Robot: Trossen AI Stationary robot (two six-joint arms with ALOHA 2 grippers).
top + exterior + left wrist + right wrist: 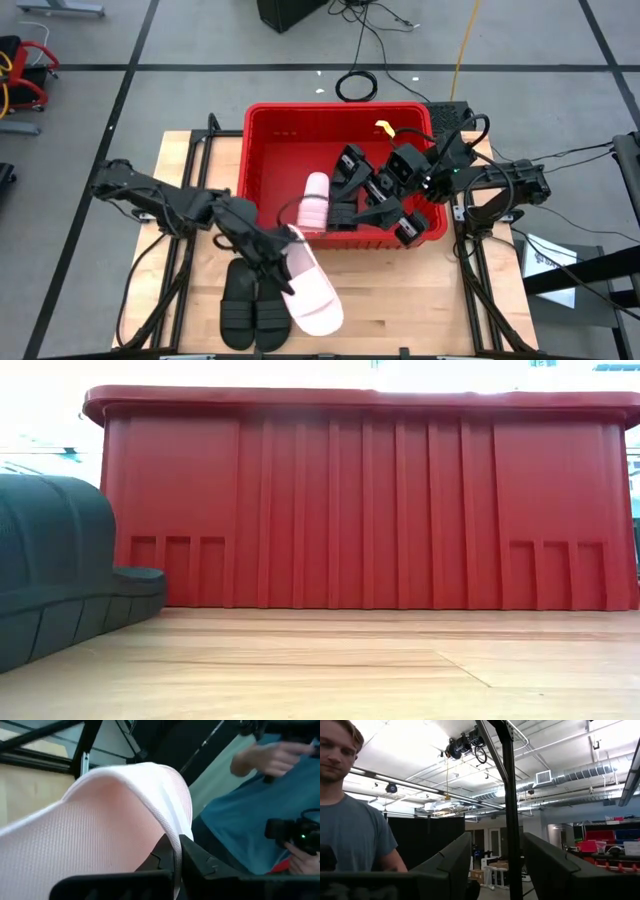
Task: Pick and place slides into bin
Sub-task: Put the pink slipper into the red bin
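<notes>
Pink slide pinched by left pincer

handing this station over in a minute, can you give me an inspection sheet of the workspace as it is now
surface: pale wooden tabletop, bare at its front right
job's things: large red plastic crate holds one pale pink slide sandal and black slide sandals; two black slide sandals lie side by side on the table in front of it
clutter: yellow tag on the right arm
grippers: left gripper shut on the edge of a pale pink slide sandal, tilted beside the black pair; right gripper open, above the crate
cables: black coiled cable and yellow cable on the floor behind the table
surroundings: person in a blue shirt beside the table
</notes>
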